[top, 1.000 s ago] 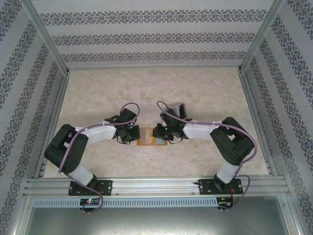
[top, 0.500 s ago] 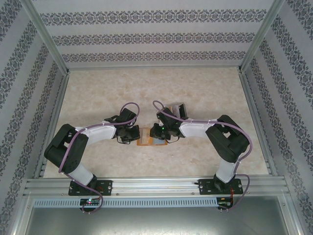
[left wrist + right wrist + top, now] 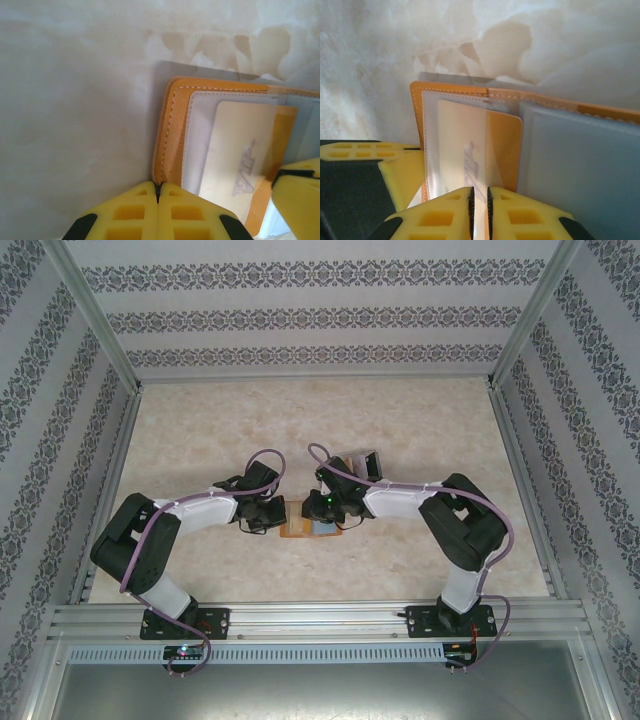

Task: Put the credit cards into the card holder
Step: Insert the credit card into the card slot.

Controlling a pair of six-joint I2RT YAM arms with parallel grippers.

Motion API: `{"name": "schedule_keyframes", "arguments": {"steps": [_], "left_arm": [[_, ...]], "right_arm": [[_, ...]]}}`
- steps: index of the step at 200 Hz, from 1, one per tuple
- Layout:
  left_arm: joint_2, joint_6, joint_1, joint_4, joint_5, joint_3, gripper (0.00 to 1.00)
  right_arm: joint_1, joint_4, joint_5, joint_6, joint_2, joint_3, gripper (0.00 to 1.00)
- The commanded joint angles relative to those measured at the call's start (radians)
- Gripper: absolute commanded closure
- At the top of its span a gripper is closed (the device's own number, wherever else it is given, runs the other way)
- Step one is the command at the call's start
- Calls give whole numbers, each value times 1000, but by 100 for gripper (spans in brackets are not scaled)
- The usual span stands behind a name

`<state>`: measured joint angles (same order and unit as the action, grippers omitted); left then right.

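The card holder [image 3: 296, 531] lies open on the tabletop [image 3: 400, 420] between the arms. The left gripper [image 3: 158, 197] is clenched, its tips at the card holder's outer edge, apparently to stop it sliding. The right gripper [image 3: 479, 202] is slightly open at the credit card's near edge. The card sits mostly under the frosted pocket [image 3: 200, 130], with one strip uncovered. A further sideways push should seat it.

We observe a bench [image 3: 400, 410] with a pale, marbled beige surface under even light. Three walls [image 3: 300, 315] enclose it, papered white with grey ornamental bands. Aluminium posts [image 3: 93, 315] rise at the rear corners. An aluminium rail [image 3: 320, 618] spans the near edge, with a slotted strip [image 3: 320, 652] just beside it.
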<state>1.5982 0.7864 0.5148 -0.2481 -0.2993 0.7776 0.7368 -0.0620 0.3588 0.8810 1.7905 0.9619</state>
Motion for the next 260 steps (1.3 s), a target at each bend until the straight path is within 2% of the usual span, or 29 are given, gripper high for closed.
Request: {"name": "schedule_keyframes", "arguments": {"steps": [1,100,126,177,200,233,260], "left_arm": [[25,-10,-4,-26,6,-19,100],[29,-13,-4,-25,-1,-14,100],[31,-11,-4,-17,-9,-17,100],[23,-9,-4,-26,2,-19,100],[5,-7,-4,-39,18,-20,100],[-17,-3,-4,-51,44,-21,100],[-8,-8,-4,-54,45,-14,100]], "right_arm": [[-4,-104,-83,-51,-72,3,83],[17,-88,-14,-40,57,63,91],[24,-25,31,-26,74,69,91],[27,-20,51,-17,95,92,91],[23,-54,17,-26,47,72,89],[26,-284,-196,-116,-32,93,85],[2,-370,-234,-145,-4,83,86]]}}
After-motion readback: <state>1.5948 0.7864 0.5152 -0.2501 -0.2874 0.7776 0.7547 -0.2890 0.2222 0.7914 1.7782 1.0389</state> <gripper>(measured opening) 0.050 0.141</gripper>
